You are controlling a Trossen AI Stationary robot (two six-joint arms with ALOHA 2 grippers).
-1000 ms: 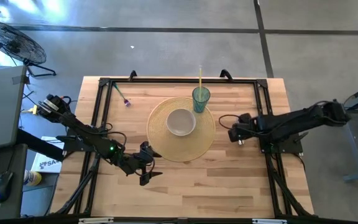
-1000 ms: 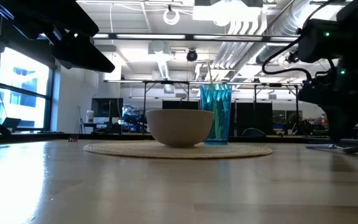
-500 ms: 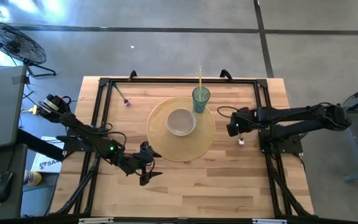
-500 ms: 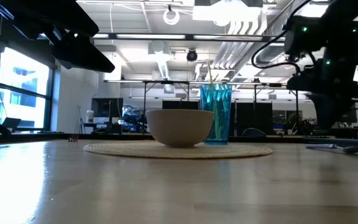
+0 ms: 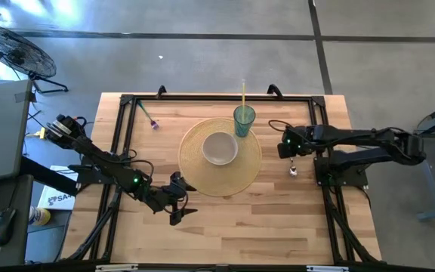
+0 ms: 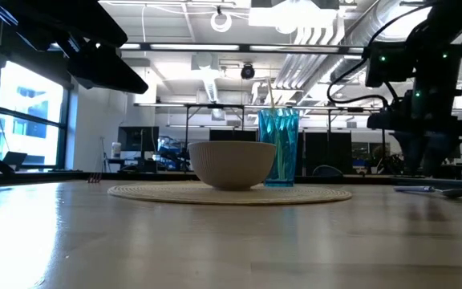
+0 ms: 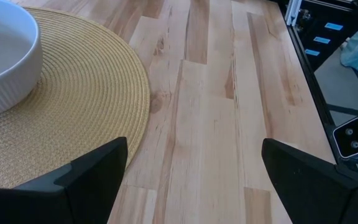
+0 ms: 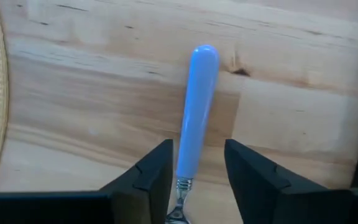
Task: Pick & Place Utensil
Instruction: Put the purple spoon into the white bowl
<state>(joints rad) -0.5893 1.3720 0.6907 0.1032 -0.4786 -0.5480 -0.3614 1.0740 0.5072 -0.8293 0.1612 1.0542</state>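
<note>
R gripper [image 5: 287, 146] has shifted only slightly over the last sec and still sits just right of the mat, over a blue-handled utensil [image 8: 196, 118] lying flat on the table [image 5: 278, 219]. Jaws, shut a sec ago, are now partway open w/ the handle between the fingers [image 8: 143, 177], not gripped yet. Looks like it's lining up the pick; closing on the handle should come next. Bowl [image 5: 220, 148] sits mid-mat, cup [image 5: 244, 120] at the mat's far edge. L gripper [image 5: 178, 198] waits wide open, near-left of the mat.
</note>
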